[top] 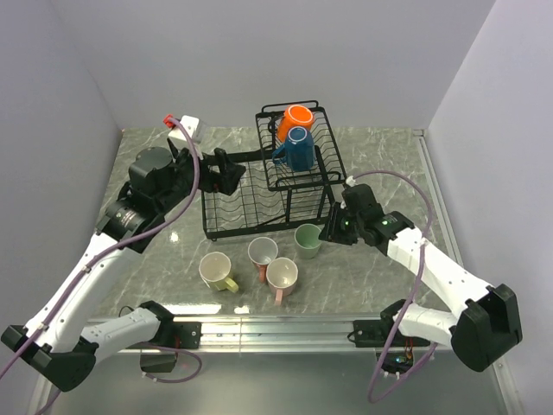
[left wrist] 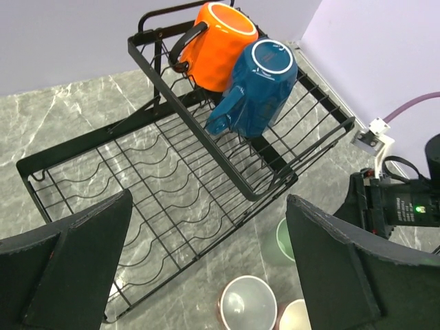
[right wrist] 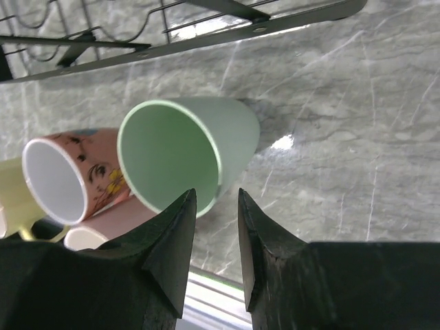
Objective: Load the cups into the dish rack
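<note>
- Step in hand, as judged: picking up the pale green ceramic mug (top: 308,240), mouth up on the grey marbled surface (top: 380,164), right of centre in the overhead view, just in front of the black wire two-tier dish rack (top: 242,230) and outside it.
- Right end effector (top: 331,230) immediately right of that mug. Fingers parted by a narrow gap, nothing pinched between them.
- In the right wrist view, mug just ahead and slightly left of the fingertips (right wrist: 180,206), near rim lined up with the gap. Cannot tell whether rim and fingertips touch.
- Long axis of the mug vertical, so the wall runs up toward the gap. Calls for a rim pinch, probably, one finger inside and one outside. Handle not visible.
- Left end effector (top: 226,173) spread wide and empty, above the rack's lower tray, left of centre. Farther from the green mug, with the rack in between, so right arm clearly the nearer.
- Already in the raised upper basket, upper centre: glossy orange mug (top: 296,119) and dark blue mug (top: 298,147), both tilted, touching.
- Left to load besides the green one: pale yellow mug (top: 216,271) and two pink mugs (top: 262,252) (top: 282,275), clustered at lower centre. Nearest pink one just beside the green mug, so some risk of a knock.
</note>
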You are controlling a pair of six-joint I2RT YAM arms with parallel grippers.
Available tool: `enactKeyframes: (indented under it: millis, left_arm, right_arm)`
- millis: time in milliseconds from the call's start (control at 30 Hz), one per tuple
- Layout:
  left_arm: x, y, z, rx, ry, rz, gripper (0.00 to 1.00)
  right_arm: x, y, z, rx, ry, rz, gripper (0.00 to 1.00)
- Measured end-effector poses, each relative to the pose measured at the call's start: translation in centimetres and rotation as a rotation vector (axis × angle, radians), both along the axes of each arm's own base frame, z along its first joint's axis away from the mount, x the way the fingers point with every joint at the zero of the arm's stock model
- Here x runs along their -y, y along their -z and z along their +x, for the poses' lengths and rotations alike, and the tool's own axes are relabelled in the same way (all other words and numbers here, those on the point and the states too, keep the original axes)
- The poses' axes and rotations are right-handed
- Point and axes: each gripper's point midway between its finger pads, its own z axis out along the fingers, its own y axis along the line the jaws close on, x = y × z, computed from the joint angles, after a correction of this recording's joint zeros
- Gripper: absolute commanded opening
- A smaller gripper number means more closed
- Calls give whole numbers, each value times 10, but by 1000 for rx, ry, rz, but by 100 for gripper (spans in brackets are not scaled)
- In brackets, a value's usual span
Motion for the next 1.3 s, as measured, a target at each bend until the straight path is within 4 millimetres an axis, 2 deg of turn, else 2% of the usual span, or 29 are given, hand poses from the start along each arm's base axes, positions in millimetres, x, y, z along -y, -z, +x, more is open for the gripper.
enactKeyframes:
  millis: [200, 300, 400, 500, 533, 600, 700, 800, 900, 1033, 1200, 1300]
  left_arm:
    - [1, 6, 0, -21, 4, 11, 99]
    - [6, 11, 2, -46, 19, 12, 99]
    - [14, 15, 8, -89, 28, 7, 99]
    - [24, 17, 17, -135, 38, -2, 99]
    - [27, 16, 20, -145, 42, -5, 99]
    - [36, 15, 25, -169, 62, -17, 99]
    - [46, 15, 29, -195, 92, -31, 99]
    - [53, 14, 27, -215, 127, -51, 99]
    - [63, 8, 20, -233, 186, -85, 99]
    - [87, -2, 8, -289, 321, -166, 99]
    - [118, -12, -6, -416, 505, -326, 99]
    - [131, -33, -14, -457, 608, -439, 99]
  right_arm:
    - [-10, 16, 3, -16, 0, -19, 38]
    - [-14, 26, 1, -35, -3, -28, 34]
    - [-16, 33, 3, -43, 5, -38, 26]
    - [-15, 37, 2, -43, 9, -42, 14]
    - [-14, 39, 1, -45, 10, -46, 6]
    - [-11, 44, -2, -52, 16, -57, 0]
    - [-6, 43, -5, -41, 24, -58, 0]
    - [1, 31, -11, -13, 34, -58, 0]
    - [13, 5, -17, 49, 51, -59, 0]
    - [21, -58, -16, 185, 63, -20, 0]
    - [24, -155, -23, 426, 30, 112, 0]
    - [21, -192, -35, 518, -13, 206, 0]
